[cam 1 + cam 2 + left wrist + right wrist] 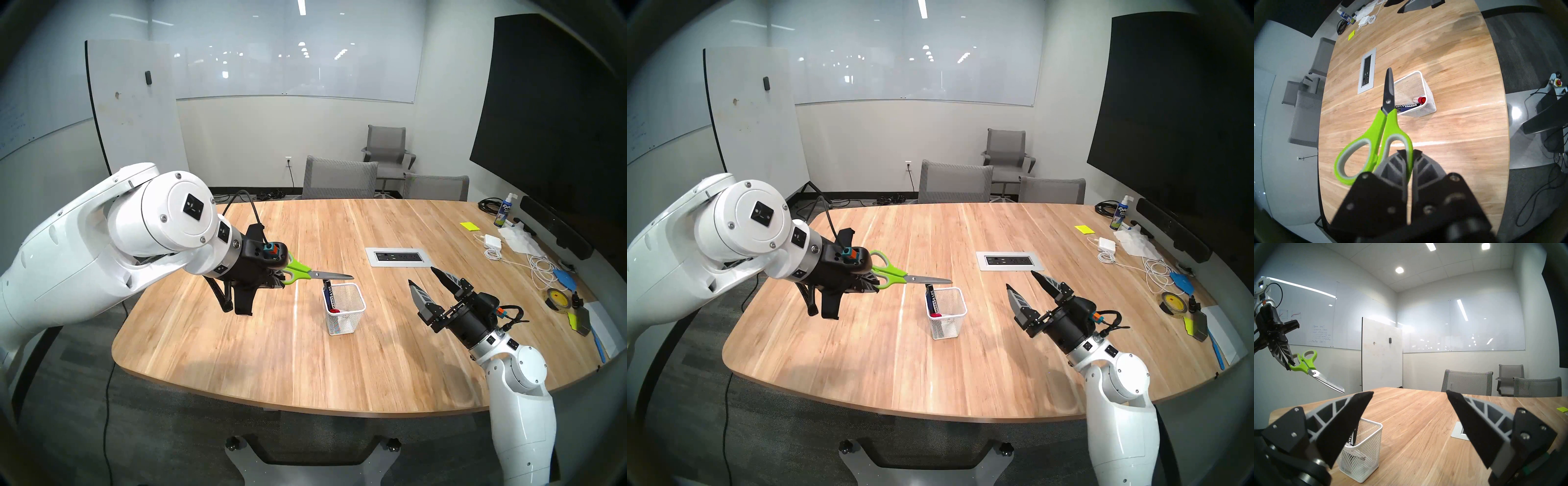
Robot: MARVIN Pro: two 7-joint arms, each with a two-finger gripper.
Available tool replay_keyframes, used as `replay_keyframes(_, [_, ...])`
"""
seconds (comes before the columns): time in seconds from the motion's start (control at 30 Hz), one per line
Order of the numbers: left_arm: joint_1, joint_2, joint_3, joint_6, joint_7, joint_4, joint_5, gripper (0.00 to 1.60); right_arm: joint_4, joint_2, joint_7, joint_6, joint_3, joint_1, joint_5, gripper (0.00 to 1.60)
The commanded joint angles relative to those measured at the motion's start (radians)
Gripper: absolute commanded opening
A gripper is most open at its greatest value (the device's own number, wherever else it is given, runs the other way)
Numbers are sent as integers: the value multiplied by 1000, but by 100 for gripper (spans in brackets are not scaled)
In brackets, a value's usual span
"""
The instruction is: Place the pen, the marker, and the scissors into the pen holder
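Gripping the scissors [305,273] by a loop, left gripper [276,278] to the left of the pen holder [346,314]

Left tool [1409,152] clamped shut, angled down; right tool [422,276] spread wide, seemingly tilted slightly up.

Office meeting room, long wooden conference table [339,356] with a built-in power outlet panel [399,256], grey mesh chairs [339,176], glass whiteboards along the walls [288,51], freestanding whiteboard [135,101], large dark wall screen [549,112], grey carpet.
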Motion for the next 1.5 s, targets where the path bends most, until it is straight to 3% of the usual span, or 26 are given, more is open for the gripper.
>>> replay_keyframes(0.0, [-94, -68, 35, 12, -71, 16, 40, 0, -17, 1, 0, 1, -2, 10, 1, 160])
replay_keyframes(0.53, [-241, -143, 216, 15, -95, 77, 109, 0, -17, -2, 3, 2, 1, 11, -1, 160])
replay_keyframes(0.83, [-322, -158, 322, -48, -109, 113, 176, 0, -17, -4, 5, 3, 2, 11, -3, 160])
replay_keyframes(0.93, [-327, -172, 325, -34, -111, 127, 162, 0, -17, -5, 5, 3, 2, 12, -3, 160])
replay_keyframes(1.33, [-411, -195, 417, -107, -131, 180, 248, 0, -16, -7, 7, 4, 4, 12, -5, 160])
replay_keyframes(1.47, [-420, -213, 421, -97, -140, 198, 236, 0, -17, -8, 8, 5, 4, 13, -6, 160])
